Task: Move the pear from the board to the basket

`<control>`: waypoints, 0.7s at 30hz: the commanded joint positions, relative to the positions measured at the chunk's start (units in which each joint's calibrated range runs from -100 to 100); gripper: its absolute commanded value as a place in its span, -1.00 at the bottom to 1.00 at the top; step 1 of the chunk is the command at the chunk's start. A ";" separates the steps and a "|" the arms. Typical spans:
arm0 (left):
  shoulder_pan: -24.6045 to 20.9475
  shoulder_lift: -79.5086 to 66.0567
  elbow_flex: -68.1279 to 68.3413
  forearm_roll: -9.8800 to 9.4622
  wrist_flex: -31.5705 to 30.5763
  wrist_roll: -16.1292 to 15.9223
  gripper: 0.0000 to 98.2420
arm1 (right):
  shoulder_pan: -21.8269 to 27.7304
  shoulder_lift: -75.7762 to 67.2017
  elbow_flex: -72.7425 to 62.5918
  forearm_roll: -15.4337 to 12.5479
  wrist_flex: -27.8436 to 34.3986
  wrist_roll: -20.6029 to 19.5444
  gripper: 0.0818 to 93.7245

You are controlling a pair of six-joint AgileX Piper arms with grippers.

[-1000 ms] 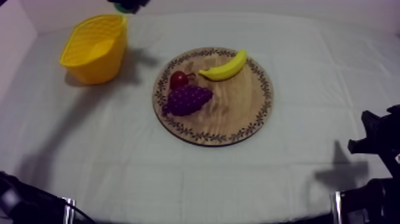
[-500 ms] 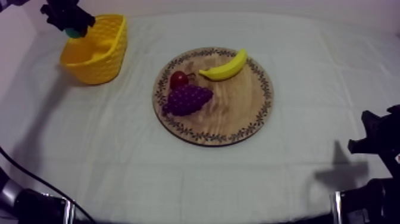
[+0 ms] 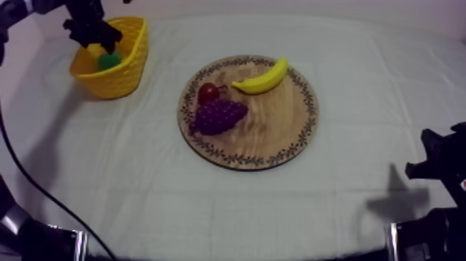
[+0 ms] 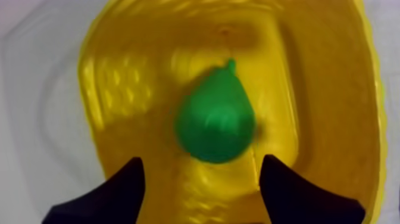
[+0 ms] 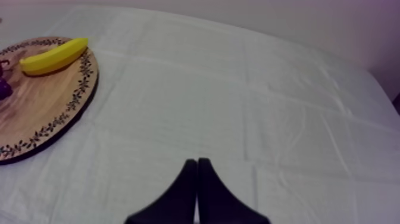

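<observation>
Cloth (image 3: 208, 215), grey-white and creased, covers the table from the near edge to the far wall. Nearest, at the right side, the right arm (image 3: 438, 166) sits low, well apart from the fruit. The right gripper (image 5: 197, 161) is clenched on nothing. In the right wrist view its two black fingers lie together as a narrow wedge above bare cloth, with the board's edge and the banana farther off.

Farther in, at the middle of the table, lies the round wooden board (image 3: 274, 128) with its patterned rim. Three toy fruits are on it. The bunch of grapes (image 3: 218, 115) is the closest, toward the board's left side. The small red fruit (image 3: 208, 92) sits just behind it, touching or nearly so. The banana (image 3: 262, 78) lies at the far rim, apart from both, with one end across the pattern.

Farthest, at the far left corner, stands the yellow basket (image 3: 132, 55), upright and well apart from the board. The left gripper (image 3: 97, 41) hangs over its opening. In the left wrist view its fingers are spread wide and grasp nothing. The pear (image 4: 215, 122), green with its stem end pointing away from the fingers, is inside the basket, below and between the spread fingers and clear of both. Whether it rests on the basket floor or is just above it cannot be told.
</observation>
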 commanded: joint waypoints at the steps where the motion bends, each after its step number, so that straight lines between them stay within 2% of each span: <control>1: -0.09 2.88 -1.88 0.70 0.46 -0.26 0.51 | 0.00 0.01 0.03 -0.01 -0.03 -0.01 -0.99; 6: -0.23 4.59 -2.75 1.99 -0.74 -1.02 0.56 | 0.00 0.01 0.03 -0.01 -0.03 -0.01 -0.99; 8: -0.15 3.67 -1.61 2.20 -2.39 -1.03 0.45 | 0.00 0.01 0.03 -0.01 -0.03 -0.01 -0.99; 11: 0.05 0.83 1.37 2.19 -5.46 -0.60 0.06 | 0.00 0.01 0.03 -0.01 -0.03 -0.01 -0.99; 15: 0.28 -5.22 7.39 2.61 -9.84 -0.51 -0.65 | 0.00 0.01 0.03 -0.01 -0.03 -0.01 -0.99; 18: 0.33 -11.58 13.27 3.27 -13.33 -0.63 -0.88 | 0.00 0.01 0.03 -0.01 -0.03 -0.01 -0.99; 21: 0.27 -19.70 20.90 3.90 -17.81 -0.24 -0.96 | 0.00 0.01 0.03 -0.01 -0.03 -0.01 -0.99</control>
